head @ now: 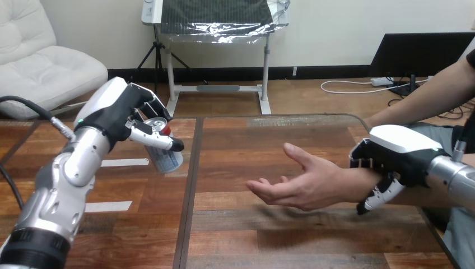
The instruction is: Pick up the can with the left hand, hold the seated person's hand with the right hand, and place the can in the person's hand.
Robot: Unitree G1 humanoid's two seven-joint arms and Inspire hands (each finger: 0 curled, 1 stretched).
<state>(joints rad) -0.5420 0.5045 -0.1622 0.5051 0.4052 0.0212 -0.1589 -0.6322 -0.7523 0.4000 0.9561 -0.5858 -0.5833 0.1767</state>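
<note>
Left hand [120, 115] had fingers and thumb curled round the can [165, 158], tilted, well left of the person's hand [297, 182]. That hand was palm up over the table [235, 235]. Right hand [395, 154] gripped the wrist just right of it, fingers wrapped under.

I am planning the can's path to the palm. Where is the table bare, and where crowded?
Bare: the table between the can in the left hand and the person's hand, and the near strip below that palm. Crowded: the right side, where the right hand grips the person's wrist.
</note>
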